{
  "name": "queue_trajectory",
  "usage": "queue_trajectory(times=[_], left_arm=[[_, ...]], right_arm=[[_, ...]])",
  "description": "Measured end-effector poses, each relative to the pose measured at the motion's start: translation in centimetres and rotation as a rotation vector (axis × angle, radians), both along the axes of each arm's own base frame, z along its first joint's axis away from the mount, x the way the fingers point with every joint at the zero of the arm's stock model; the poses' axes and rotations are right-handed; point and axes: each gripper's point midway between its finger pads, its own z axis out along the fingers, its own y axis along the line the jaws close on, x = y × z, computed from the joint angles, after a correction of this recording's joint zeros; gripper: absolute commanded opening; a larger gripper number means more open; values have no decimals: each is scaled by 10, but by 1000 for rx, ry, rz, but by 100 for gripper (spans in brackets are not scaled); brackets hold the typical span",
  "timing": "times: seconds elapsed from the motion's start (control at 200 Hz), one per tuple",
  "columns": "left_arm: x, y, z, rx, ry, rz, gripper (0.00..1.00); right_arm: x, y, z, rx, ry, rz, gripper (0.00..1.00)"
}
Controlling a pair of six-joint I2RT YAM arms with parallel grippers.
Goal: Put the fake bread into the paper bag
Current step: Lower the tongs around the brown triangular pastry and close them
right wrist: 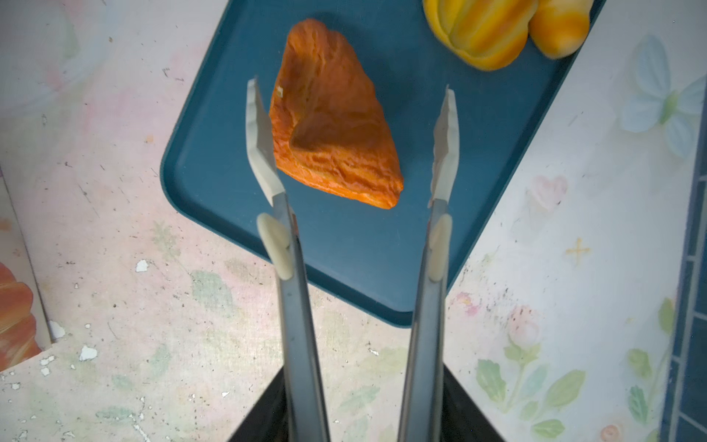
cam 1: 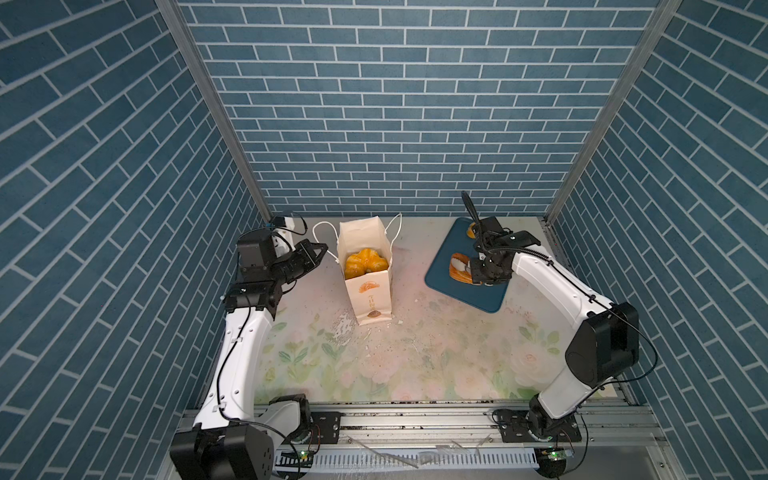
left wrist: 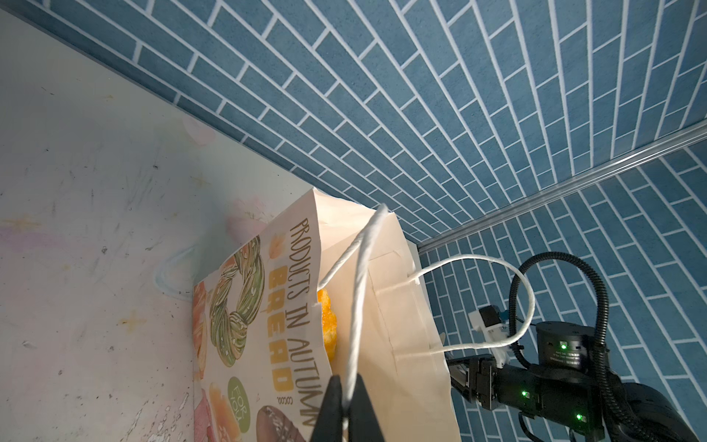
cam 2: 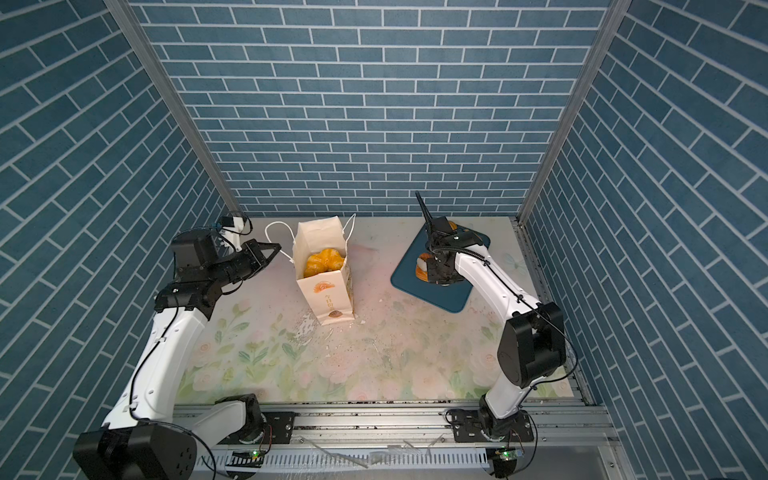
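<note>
The cream paper bag (cam 1: 368, 291) (cam 2: 328, 297) stands open at the table's back middle, with golden fake bread (cam 1: 365, 259) (cam 2: 324, 259) inside. My left gripper (cam 1: 321, 249) (cam 2: 275, 248) (left wrist: 346, 379) is shut on the bag's white cord handle (left wrist: 361, 275), left of the bag. My right gripper (cam 1: 482, 272) (cam 2: 438, 270) (right wrist: 363, 382) points down over the blue tray (cam 1: 478, 297) (right wrist: 344, 260), holding metal tongs (right wrist: 294, 306). The tongs' tips are spread on either side of a flat brown pastry (right wrist: 333, 126) (cam 1: 456, 266), one tip against its edge.
A striped yellow bread (right wrist: 482, 30) and a smaller round one (right wrist: 558, 26) lie at the tray's far end (cam 1: 471, 230). The arm's black cable loop (cam 1: 469, 208) sticks up behind the right wrist. White flakes litter the flowered tabletop (cam 1: 374, 357) in front of the bag.
</note>
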Motion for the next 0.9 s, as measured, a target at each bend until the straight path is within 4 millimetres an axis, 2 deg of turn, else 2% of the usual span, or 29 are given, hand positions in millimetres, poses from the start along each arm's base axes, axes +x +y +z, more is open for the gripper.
queue_trajectory(times=[0.14, 0.465, 0.65, 0.895], left_arm=[[0, 0, 0, 0, 0, 0, 8], [0, 0, 0, 0, 0, 0, 8], [0, 0, 0, 0, 0, 1, 8], [0, 0, 0, 1, 0, 2, 8]], right_arm=[[2, -3, 0, -8, 10, 35, 56], [2, -6, -22, -33, 91, 130, 60], [3, -6, -34, -37, 128, 162, 59], [10, -4, -37, -22, 137, 178, 57]])
